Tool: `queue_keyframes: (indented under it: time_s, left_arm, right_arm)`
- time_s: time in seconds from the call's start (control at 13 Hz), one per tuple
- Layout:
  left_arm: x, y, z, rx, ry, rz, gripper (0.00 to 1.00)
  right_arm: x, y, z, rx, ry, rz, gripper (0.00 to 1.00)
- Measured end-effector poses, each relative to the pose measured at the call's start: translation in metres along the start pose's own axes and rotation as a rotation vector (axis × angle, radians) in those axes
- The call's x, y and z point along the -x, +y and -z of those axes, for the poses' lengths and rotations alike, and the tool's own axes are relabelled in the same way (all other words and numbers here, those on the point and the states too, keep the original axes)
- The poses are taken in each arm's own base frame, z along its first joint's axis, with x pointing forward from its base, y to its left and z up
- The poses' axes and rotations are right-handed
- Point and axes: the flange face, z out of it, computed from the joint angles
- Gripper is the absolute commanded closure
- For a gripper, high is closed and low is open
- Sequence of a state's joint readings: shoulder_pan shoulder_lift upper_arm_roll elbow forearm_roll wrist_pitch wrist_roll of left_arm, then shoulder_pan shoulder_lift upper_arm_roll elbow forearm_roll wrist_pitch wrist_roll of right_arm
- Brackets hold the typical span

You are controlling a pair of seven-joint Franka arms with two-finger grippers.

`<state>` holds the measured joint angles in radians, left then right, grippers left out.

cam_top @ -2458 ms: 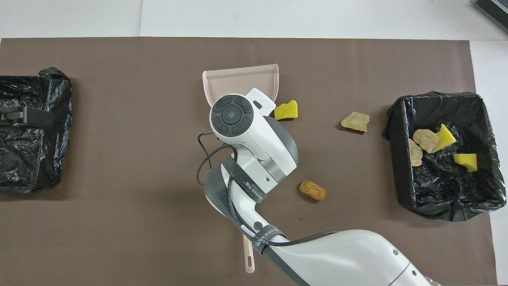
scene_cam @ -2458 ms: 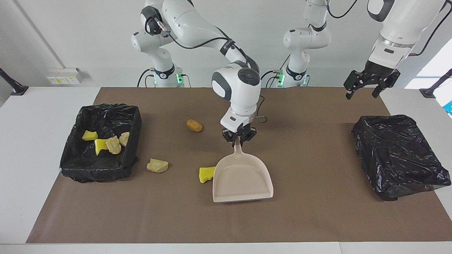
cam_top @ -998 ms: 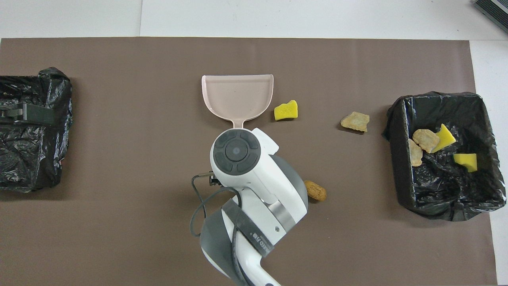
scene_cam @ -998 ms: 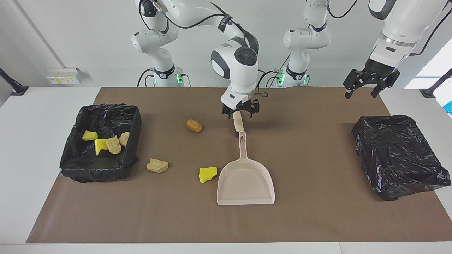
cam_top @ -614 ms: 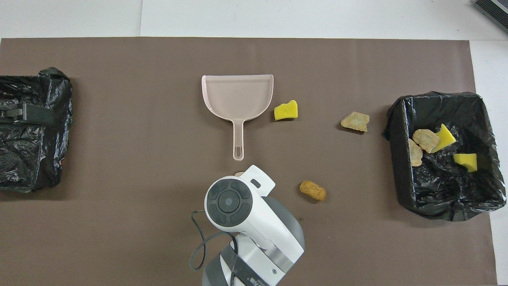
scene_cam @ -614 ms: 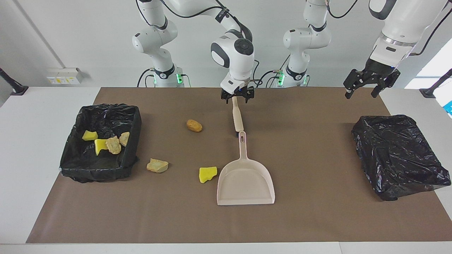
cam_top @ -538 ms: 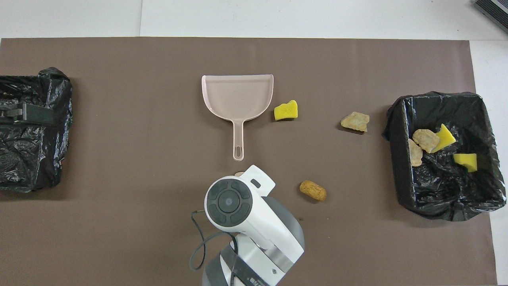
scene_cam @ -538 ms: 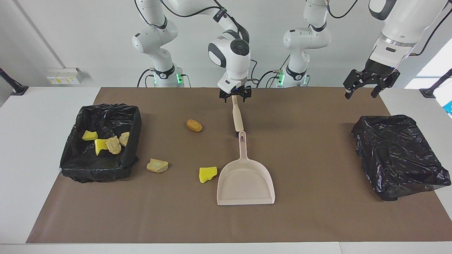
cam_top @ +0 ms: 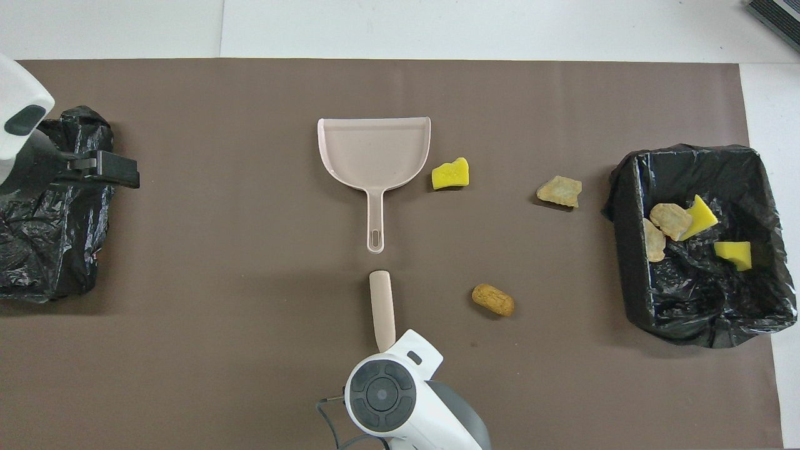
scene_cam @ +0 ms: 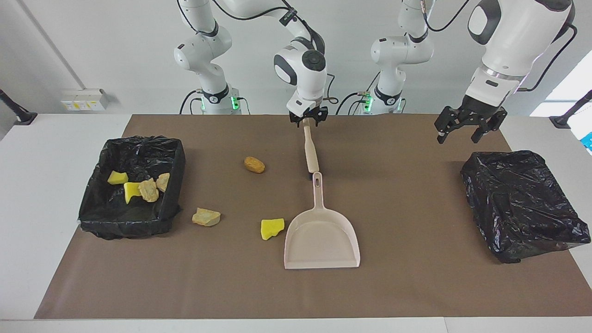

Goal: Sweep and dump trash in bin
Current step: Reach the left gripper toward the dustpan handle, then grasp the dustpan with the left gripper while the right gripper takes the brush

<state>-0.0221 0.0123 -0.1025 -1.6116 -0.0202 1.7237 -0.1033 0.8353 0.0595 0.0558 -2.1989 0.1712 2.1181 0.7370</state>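
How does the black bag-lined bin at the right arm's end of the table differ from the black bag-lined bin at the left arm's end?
The black bag-lined bin at the right arm's end stands open with upright walls; the black bag-lined bin at the left arm's end looks crumpled, with no open hollow showing.
The first holds yellow sponge pieces and tan lumps; no scraps show in the second.
Both are lined with shiny black plastic and sit on the brown mat.

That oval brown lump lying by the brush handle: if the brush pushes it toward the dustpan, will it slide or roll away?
The brown lump looks rounded and oval, so it would probably roll or veer off rather than slide straight. It resembles bread crust, so likely light and easily flicked. The flatter tan scrap and yellow sponge piece nearer the dustpan should probably push more predictably.
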Motion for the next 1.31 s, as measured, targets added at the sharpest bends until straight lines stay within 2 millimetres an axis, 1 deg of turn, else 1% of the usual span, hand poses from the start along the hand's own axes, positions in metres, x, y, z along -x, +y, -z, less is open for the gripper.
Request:
queue_keyframes:
  time_s: [0.15, 0.31, 0.38, 0.46, 0.54, 0.61, 0.69, 0.77, 0.84, 1.0, 1.08, 1.15, 1.31]
  left_arm:
    - [-0.001, 0.002, -0.005, 0.002, 0.0, 0.007, 0.0]
    - [0.0, 0.022, -0.009, 0.007, 0.013, 0.026, 0.0]
    - [0.001, 0.031, -0.011, 0.009, 0.013, 0.027, 0.0]
    - [0.003, 0.036, -0.014, 0.01, 0.009, 0.026, 0.0]
    - [0.004, 0.04, -0.016, 0.01, 0.003, 0.025, 0.0]
    - [0.006, 0.047, -0.022, 0.009, -0.005, 0.028, 0.0]
    - [0.008, 0.056, -0.028, 0.011, -0.005, 0.03, 0.0]
    - [0.009, 0.067, -0.036, 0.016, 0.005, 0.023, 0.0]
    - [0.009, 0.073, -0.042, 0.021, 0.019, 0.019, 0.0]
    - [0.006, 0.078, -0.047, 0.027, 0.037, 0.014, 0.0]
    - [0.007, 0.087, -0.051, 0.031, 0.036, -0.002, 0.0]
    - [0.007, 0.104, -0.058, 0.038, 0.035, -0.021, 0.0]
    - [0.007, 0.149, -0.084, 0.06, 0.038, -0.01, 0.0]
  right_arm:
    - [-0.001, 0.001, -0.001, 0.001, -0.001, -0.002, 0.37]
    - [-0.003, 0.001, -0.001, -0.01, 0.011, -0.005, 0.38]
    - [-0.004, 0.0, -0.003, -0.014, 0.016, -0.005, 0.43]
    - [-0.006, 0.0, -0.005, -0.018, 0.021, -0.007, 0.49]
    - [-0.007, 0.0, -0.007, -0.017, 0.02, -0.008, 0.63]
    - [-0.007, 0.0, -0.008, -0.016, 0.019, -0.009, 0.83]
    - [-0.008, 0.0, -0.008, -0.016, 0.019, -0.01, 0.99]
    - [-0.008, 0.001, -0.008, -0.017, 0.019, -0.011, 1.0]
    - [-0.009, 0.001, -0.008, -0.017, 0.02, -0.012, 1.0]
    - [-0.013, 0.003, -0.004, -0.022, 0.023, -0.02, 1.0]
    - [-0.018, 0.009, 0.001, -0.023, 0.021, -0.034, 1.0]
    - [-0.025, 0.02, 0.009, -0.02, 0.009, -0.048, 1.0]
    - [-0.036, 0.049, 0.039, -0.025, -0.003, -0.061, 1.0]
